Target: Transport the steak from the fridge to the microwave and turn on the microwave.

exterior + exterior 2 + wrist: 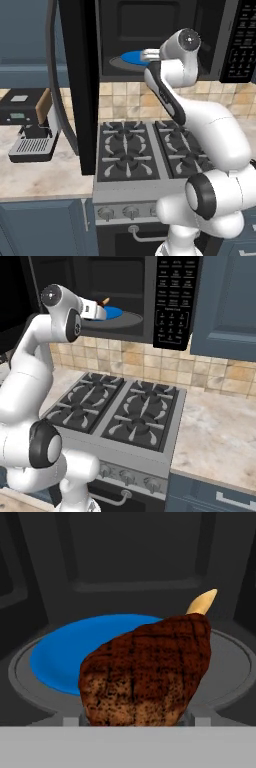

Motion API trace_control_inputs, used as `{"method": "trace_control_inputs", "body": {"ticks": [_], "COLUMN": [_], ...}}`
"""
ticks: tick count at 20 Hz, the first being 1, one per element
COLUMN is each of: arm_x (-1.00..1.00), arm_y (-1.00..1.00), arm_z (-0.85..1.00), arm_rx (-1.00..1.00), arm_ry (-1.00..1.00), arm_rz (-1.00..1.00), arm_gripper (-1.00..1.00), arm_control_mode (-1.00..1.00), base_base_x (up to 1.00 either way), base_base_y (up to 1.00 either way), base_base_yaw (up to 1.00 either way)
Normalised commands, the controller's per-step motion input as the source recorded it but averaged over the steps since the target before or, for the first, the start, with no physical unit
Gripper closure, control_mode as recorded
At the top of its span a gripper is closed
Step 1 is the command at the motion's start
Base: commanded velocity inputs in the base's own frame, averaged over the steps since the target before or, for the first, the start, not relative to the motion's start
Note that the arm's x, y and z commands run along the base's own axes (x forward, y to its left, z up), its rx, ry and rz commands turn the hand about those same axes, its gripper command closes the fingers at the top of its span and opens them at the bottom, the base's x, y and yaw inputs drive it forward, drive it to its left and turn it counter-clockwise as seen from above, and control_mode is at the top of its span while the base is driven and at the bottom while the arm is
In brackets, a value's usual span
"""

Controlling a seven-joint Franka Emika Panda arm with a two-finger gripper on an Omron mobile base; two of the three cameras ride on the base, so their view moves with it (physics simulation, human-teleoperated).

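Observation:
My gripper point(100, 308) reaches into the open microwave point(172, 301) and is shut on the steak point(150, 672). The steak is a reddish-brown grilled lump with a pale bone tip point(202, 602). It hangs tilted just over the near edge of a blue plate point(65, 652). The plate lies on the round glass turntable point(230, 662). The steak shows between my fingertips in the hand view. From the left base view, the hand point(149, 56) is at the plate's point(131, 57) right edge. The microwave door point(80, 85) stands swung open to the left. The fridge is out of view.
A gas stove point(130, 150) with black grates sits directly under the microwave. A coffee machine point(30, 135) stands on the counter to the left. The button panel point(172, 301) is on the microwave's right, beside a blue cupboard point(225, 301). Beige counter point(215, 436) extends right.

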Motion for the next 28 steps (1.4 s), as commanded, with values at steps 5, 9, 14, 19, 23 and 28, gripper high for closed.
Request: {"method": "trace_control_inputs", "body": {"ticks": [5, 9, 14, 19, 23, 28], "arm_x": [0.48, 0.46, 0.43, 0.41, 0.37, 0.32], "arm_y": [0.01, 0.01, 0.07, 0.1, 0.07, 0.05], "arm_z": [0.0, 0.04, 0.0, 0.0, 0.0, 0.0], "arm_rx": [0.0, 0.0, 0.0, 0.0, 0.0, 0.0], "arm_ry": [0.0, 0.05, 0.06, 0.02, 0.0, 0.0], "arm_rz": [0.0, 0.0, 0.0, 0.0, 0.0, 0.0], "arm_gripper": [1.0, 1.0, 1.0, 1.0, 1.0, 1.0], "arm_control_mode": [-1.0, -1.0, -1.0, -1.0, -1.0, -1.0], "base_base_x": [0.0, 0.0, 0.0, 0.0, 0.0, 0.0], "base_base_y": [0.0, 0.0, 0.0, 0.0, 0.0, 0.0], "base_base_yaw": [0.0, 0.0, 0.0, 0.0, 0.0, 0.0]}}
